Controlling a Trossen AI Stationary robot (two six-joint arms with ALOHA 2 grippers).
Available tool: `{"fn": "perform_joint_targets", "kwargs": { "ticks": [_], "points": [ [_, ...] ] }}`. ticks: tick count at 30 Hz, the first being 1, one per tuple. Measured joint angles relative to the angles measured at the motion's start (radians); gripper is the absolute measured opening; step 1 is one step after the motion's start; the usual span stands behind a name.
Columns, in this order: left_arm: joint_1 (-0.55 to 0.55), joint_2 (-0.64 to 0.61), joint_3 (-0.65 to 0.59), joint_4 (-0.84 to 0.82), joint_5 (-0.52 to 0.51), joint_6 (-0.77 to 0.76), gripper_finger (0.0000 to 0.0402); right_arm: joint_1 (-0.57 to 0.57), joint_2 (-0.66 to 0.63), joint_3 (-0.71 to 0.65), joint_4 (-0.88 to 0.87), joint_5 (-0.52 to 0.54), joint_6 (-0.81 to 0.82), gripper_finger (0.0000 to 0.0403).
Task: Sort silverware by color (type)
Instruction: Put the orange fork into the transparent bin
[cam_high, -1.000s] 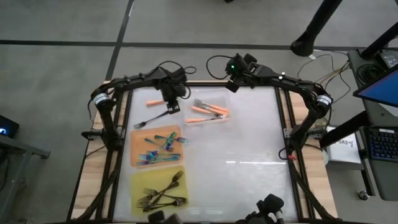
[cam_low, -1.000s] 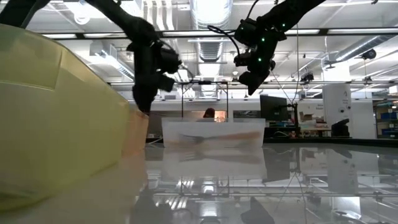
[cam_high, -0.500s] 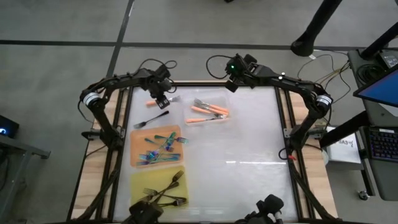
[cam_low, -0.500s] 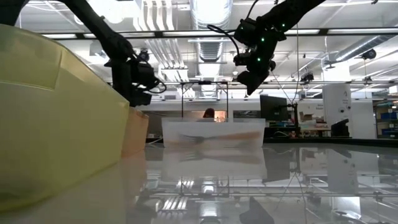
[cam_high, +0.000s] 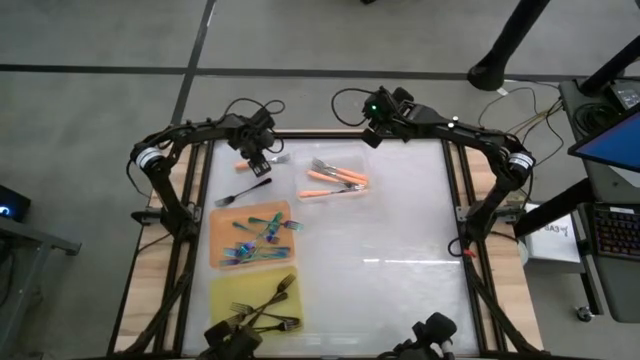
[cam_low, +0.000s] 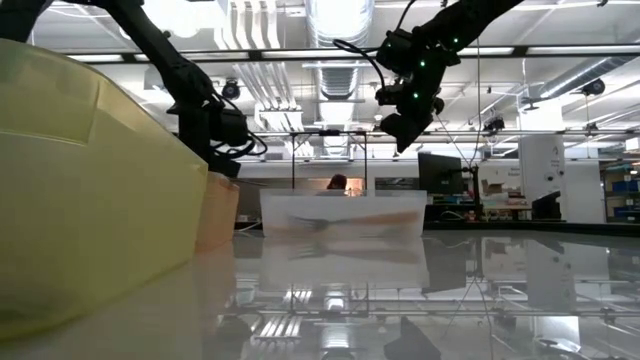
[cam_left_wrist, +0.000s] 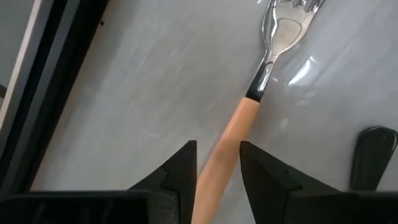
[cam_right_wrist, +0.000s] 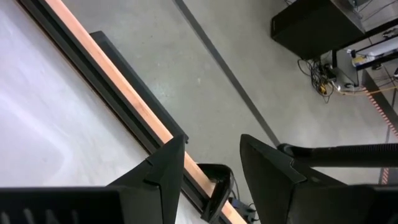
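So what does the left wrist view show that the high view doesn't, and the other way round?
Only the left wrist view shows the orange-handled fork running between the left gripper's open fingers, silvery tines ahead. Only the high view shows the sorted piles: teal forks on the orange mat, black forks on the yellow mat, orange ones in the clear tray. Both show a loose black fork.

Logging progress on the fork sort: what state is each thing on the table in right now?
Left gripper: jaws open, astride the orange fork's handle, not shut on it.
Right gripper: jaws open, empty, raised at the table's far edge.
Orange fork: lying loose on the table, unsorted.
Black fork: lying loose on the table, unsorted.
Clear tray: holds orange forks.
Orange mat: holds teal forks.
Yellow mat: holds black forks.
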Motion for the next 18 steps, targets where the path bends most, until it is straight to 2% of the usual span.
{"fn": "perform_joint_targets", "kwargs": {
  "ticks": [5,18],
  "points": [
    [0.000,0.000,0.000,-0.006,0.000,-0.015,0.0103,0.000,0.000,0.000,0.003,0.000,-0.001,0.0148],
    [0.001,0.008,0.017,-0.163,0.009,-0.013,0.0105,0.000,0.000,0.000,0.033,0.000,0.000,0.0148]
  ]
}}
